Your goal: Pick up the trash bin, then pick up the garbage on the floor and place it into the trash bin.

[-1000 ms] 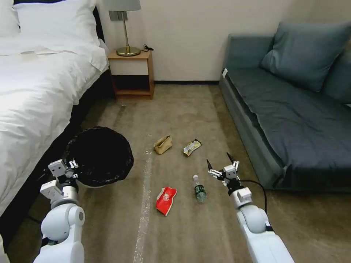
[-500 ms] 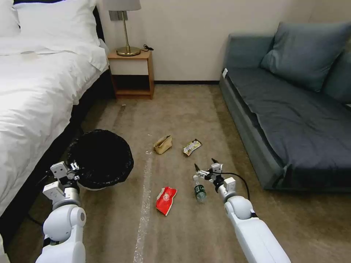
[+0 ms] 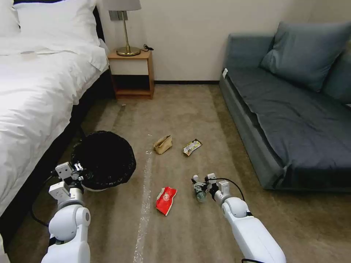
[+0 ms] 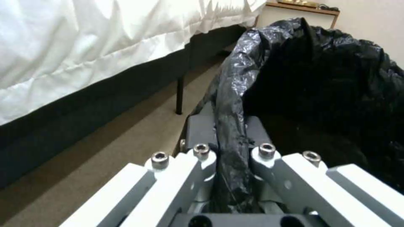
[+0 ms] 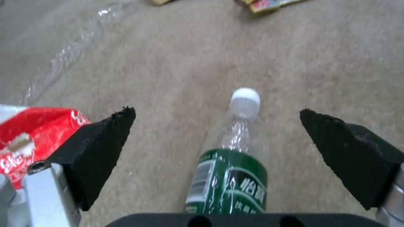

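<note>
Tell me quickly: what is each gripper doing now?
Left gripper: shut on the bin rim.
Right gripper: open, around the bottle, not yet closed.

I'm working in what looks like a hotel bedroom: a bed with white linen and pillows, a wooden nightstand carrying a brass lamp, a grey-blue sofa with cushions, and beige carpet running wall to wall.

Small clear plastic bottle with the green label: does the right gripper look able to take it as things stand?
Probably yes. The right gripper is open with a black finger on either side of the small clear plastic bottle, which lies on bare carpet with nothing between them.
</note>
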You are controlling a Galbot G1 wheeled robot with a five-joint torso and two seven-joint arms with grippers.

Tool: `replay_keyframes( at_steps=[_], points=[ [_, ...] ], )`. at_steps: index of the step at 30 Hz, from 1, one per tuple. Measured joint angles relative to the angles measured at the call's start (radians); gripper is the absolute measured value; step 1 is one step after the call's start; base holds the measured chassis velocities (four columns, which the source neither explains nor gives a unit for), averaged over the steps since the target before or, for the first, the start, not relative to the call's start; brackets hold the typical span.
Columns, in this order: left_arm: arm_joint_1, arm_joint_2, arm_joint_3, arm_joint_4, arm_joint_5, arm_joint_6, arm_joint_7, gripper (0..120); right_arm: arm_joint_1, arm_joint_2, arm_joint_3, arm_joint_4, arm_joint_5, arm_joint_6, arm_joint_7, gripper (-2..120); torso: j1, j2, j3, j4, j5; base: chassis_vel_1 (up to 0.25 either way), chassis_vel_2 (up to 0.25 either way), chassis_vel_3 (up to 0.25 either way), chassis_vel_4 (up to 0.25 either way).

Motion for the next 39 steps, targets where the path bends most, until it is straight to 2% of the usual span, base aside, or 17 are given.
replay_keyframes(
  at_steps=[14, 37, 38, 39],
  points=[
    [0.012, -0.012, -0.001, -0.009, 0.012, -0.005, -0.001, 4, 0.019, 0.012, 0.027, -0.091, -0.041, 0.005, -0.032, 100, 0.000, 0.000, 0.000, 0.0000, -0.0001, 0.000, 0.000, 0.000, 0.000],
    [0.012, -0.016, 0.013, 0.004, 0.027, -0.012, 0.000, 4, 0.005, 0.053, 0.065, -0.192, -0.120, 0.076, -0.072, 100, 0.000, 0.000, 0.000, 0.0000, -0.0001, 0.000, 0.000, 0.000, 0.000],
    [0.010, -0.015, 0.013, 0.005, 0.027, -0.012, 0.000, 4, 0.006, 0.054, 0.068, -0.201, -0.124, 0.085, -0.072, 99, 0.000, 0.000, 0.000, 0.0000, -0.0002, 0.000, 0.000, 0.000, 0.000],
    [0.010, -0.014, 0.014, 0.005, 0.027, -0.013, 0.000, 4, 0.007, 0.056, 0.070, -0.209, -0.126, 0.095, -0.072, 93, 0.000, 0.000, 0.000, 0.0000, -0.0001, 0.000, 0.000, 0.000, 0.000]
  ],
)
